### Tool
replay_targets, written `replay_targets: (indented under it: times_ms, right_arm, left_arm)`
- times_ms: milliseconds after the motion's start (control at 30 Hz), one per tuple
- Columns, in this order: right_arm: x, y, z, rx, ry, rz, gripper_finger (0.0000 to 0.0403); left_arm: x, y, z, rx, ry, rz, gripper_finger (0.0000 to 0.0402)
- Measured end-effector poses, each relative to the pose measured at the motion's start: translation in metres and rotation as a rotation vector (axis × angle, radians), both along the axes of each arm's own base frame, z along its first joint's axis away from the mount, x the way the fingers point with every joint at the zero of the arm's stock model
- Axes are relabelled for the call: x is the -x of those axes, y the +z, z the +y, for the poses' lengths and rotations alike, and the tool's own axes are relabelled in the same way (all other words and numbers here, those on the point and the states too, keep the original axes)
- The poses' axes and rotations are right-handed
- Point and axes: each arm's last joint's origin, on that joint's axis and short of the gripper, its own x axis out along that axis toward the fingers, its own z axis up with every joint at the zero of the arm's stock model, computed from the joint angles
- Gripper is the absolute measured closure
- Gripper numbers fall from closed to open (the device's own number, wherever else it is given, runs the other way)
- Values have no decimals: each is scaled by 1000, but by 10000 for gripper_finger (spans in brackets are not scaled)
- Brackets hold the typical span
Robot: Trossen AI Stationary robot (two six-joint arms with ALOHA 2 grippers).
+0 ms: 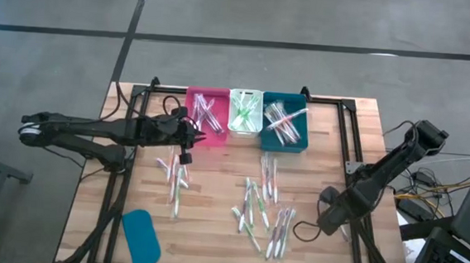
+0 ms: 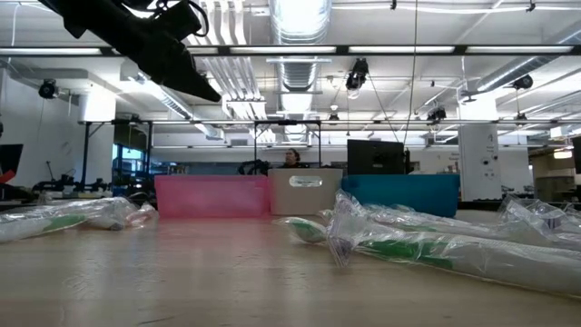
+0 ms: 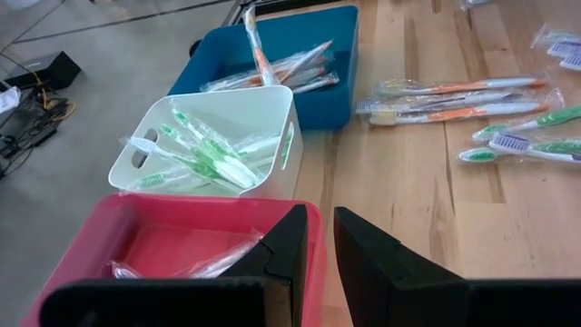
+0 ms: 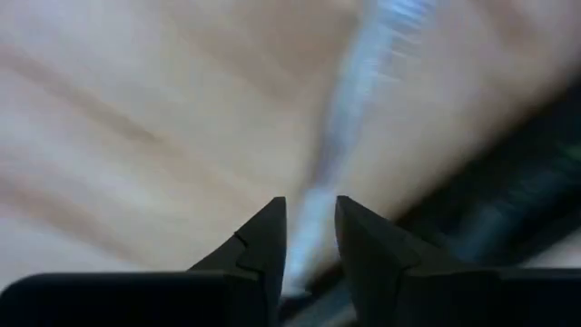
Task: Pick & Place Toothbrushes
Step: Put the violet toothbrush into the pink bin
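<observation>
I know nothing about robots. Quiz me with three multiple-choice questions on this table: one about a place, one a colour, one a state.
1. Where is the teal lid?
A. in a bin
B. flat on the table, apart from the bins
C. in a hand

2. What colour is the middle bin?
A. white
B. orange
C. black

3. How far along is the sorting of the toothbrushes?
A. all binned
B. many still loose on the table
C. none binned

Answers:
1. B, it lies alone near a table corner.
2. A, it sits between pink and teal.
3. B, clusters lie on the wood.
</observation>
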Motion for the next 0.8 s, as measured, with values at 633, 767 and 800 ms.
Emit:
replay_targets:
  times_ms: [633, 767, 800]
  right_arm:
    - [-16, -9, 9, 172, 142, 82, 280]
    - [-12, -15, 6, 182, 116, 104, 250]
    - [-11, -17, 6, 179, 109, 110, 244]
  left_arm:
    - [0, 0, 0, 3, 2, -1, 339]
    - [0, 0, 0, 3, 2, -1, 339]
    - [0, 0, 0, 4, 2, -1, 339]
